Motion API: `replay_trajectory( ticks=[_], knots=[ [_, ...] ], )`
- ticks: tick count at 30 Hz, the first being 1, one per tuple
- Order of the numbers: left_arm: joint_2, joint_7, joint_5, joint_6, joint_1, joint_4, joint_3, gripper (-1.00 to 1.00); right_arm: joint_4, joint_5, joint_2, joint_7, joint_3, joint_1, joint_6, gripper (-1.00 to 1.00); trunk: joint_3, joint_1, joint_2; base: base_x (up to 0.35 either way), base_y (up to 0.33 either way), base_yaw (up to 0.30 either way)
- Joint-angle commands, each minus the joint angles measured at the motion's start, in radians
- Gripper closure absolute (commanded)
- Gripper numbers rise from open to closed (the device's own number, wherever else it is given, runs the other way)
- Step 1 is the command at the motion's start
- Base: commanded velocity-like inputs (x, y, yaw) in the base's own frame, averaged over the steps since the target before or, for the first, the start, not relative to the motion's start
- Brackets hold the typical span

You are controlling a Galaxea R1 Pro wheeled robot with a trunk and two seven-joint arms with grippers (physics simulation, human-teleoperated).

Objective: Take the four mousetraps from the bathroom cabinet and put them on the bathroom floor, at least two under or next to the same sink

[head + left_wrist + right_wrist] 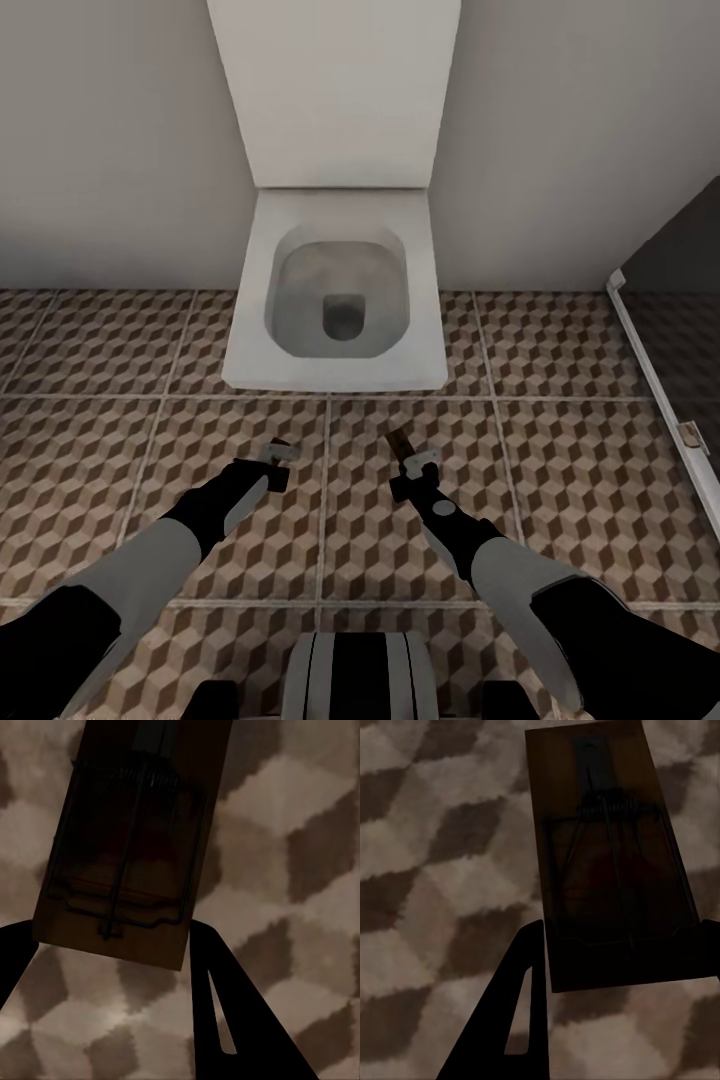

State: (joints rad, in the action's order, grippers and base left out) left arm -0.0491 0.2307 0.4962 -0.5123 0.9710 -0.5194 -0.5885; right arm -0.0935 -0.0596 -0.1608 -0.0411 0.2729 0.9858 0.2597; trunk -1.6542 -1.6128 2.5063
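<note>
Each gripper, left [278,462] and right [412,462], clamped 1 mousetrap [127,847] [607,862], its long axis running out beyond the fingertips, above the bathroom floor [560,450] directly below.

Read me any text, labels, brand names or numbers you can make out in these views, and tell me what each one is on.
No readable text in any view.
Left end effector's mousetrap: a dim red mark, no letters legible.
Right end effector's mousetrap: a faint red patch, too dark to read.
Toilet, tiled floor: no markings.
</note>
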Motion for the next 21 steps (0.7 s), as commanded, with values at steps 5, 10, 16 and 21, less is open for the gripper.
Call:
replay_trajectory(
  ticks=[5,10,16,21],
  knots=[
    [-0.002,0.009,0.007,-0.004,0.001,-0.002,-0.008,1.00,0.001,-0.005,0.000,-0.004,0.002,0.001,0.003,1.00,-0.008,0.000,0.000,0.000,0.000,0.000],
    [-0.002,0.009,0.007,-0.004,0.000,-0.002,-0.008,1.00,0.001,-0.005,0.000,-0.005,0.002,0.001,0.003,1.00,-0.016,0.000,0.000,0.000,0.000,0.000],
    [-0.002,0.009,0.007,-0.004,0.000,-0.002,-0.008,1.00,0.001,-0.005,0.000,-0.004,0.002,0.001,0.003,1.00,-0.025,0.000,0.000,0.000,0.000,0.000],
    [-0.002,0.010,0.007,-0.005,0.000,-0.002,-0.008,1.00,0.001,-0.005,0.000,-0.004,0.002,0.001,0.003,1.00,-0.033,0.000,0.000,0.000,0.000,0.000]
  ],
)
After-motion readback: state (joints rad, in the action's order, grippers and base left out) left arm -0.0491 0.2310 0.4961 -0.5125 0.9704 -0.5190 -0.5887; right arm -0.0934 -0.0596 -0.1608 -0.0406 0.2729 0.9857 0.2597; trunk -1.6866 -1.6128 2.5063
